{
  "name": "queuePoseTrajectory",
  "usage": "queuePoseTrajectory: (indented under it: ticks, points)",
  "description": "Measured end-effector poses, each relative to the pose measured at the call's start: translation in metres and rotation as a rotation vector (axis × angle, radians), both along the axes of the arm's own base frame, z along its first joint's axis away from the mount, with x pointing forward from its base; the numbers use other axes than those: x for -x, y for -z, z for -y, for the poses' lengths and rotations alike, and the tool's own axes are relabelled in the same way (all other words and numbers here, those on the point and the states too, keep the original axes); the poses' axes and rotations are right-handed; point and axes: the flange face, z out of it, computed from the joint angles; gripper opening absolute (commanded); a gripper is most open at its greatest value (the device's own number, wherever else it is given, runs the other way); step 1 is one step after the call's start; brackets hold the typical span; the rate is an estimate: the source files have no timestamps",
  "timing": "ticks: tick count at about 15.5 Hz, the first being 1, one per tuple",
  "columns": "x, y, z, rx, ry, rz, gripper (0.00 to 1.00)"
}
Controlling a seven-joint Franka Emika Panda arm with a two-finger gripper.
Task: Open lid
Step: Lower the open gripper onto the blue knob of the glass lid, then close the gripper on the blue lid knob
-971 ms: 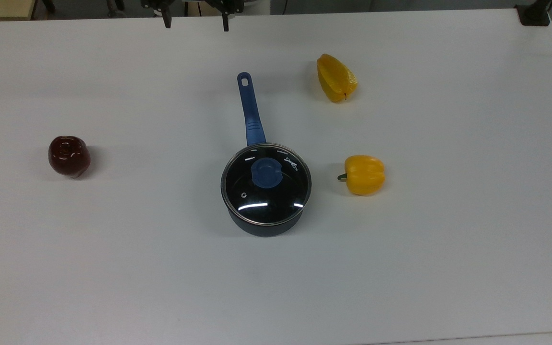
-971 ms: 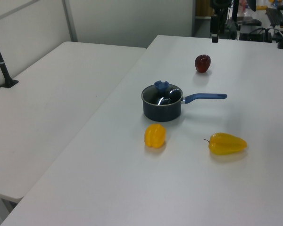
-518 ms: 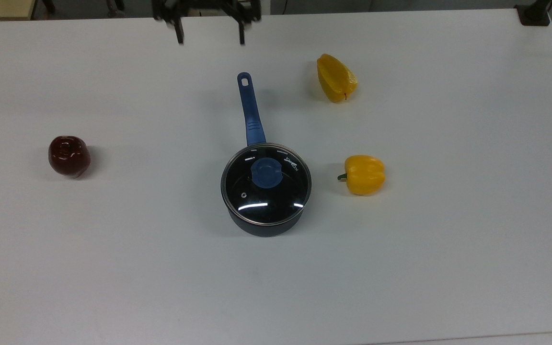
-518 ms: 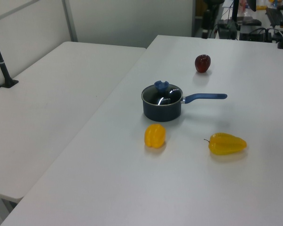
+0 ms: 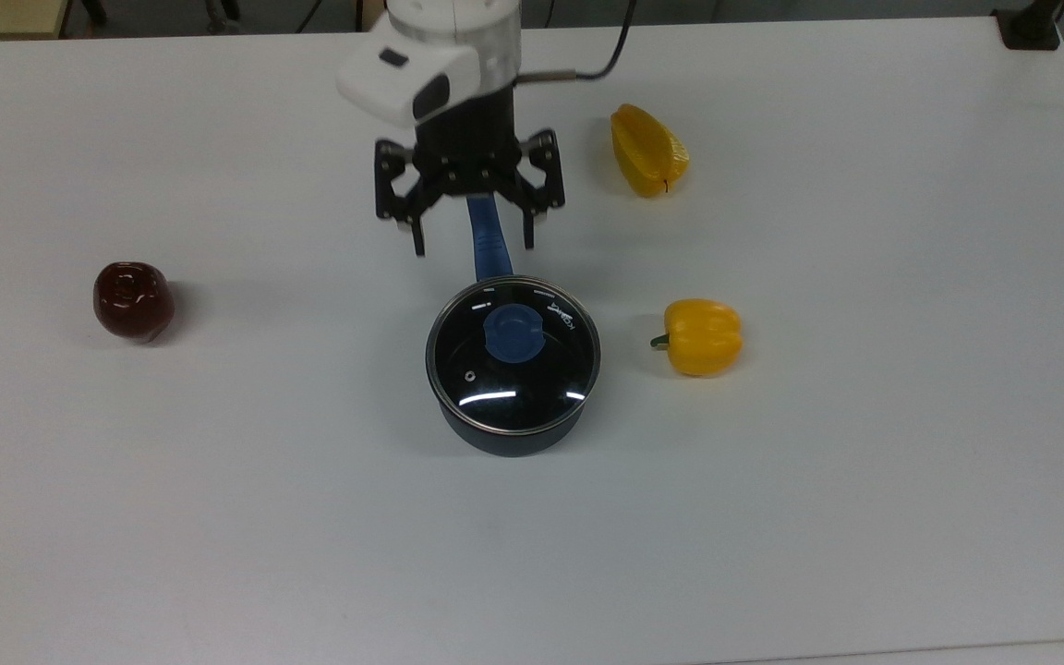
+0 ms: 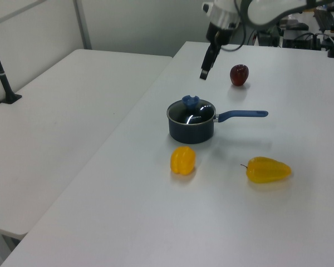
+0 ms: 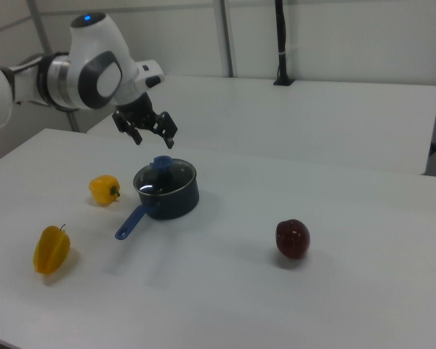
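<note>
The clear glass lid (image 5: 495, 383) with its metal rim and blue knob (image 5: 513, 333) sits closed on the dark saucepan (image 5: 513, 441) in mid-table. In the top view my gripper (image 5: 474, 246) hangs open over the pan's blue handle (image 5: 489, 242), just short of the lid, one finger on each side of the handle. From the left view the gripper (image 6: 204, 75) floats well above the table, higher than the lid (image 6: 192, 113). The right view has the spread gripper (image 7: 154, 142) a little above the knob (image 7: 162, 163). Nothing is held.
A dark red apple (image 5: 133, 300) lies far to the top view's left. Two yellow peppers lie to the top view's right: one (image 5: 701, 336) beside the pan, one (image 5: 647, 150) farther back. The white table (image 5: 772, 508) has free room in front.
The arm has come in from the table's far edge toward the pan, its white wrist now in the top view. Fingers stayed open. Lid and pan have not moved.
</note>
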Motion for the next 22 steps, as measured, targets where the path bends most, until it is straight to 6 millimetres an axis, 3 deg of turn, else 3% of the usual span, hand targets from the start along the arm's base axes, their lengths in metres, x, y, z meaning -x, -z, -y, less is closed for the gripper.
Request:
queuePoseTrajectory:
  ticks: [8,11,14,22]
  points:
    - [-0.018,0.067,-0.027,-0.03,-0.038,0.053,1.0]
    - [-0.019,0.078,-0.028,-0.029,-0.04,0.04,0.97]
    - [-0.022,0.086,-0.028,-0.032,-0.039,0.045,0.83]
    - [-0.027,0.094,-0.029,-0.039,-0.038,0.075,0.8]
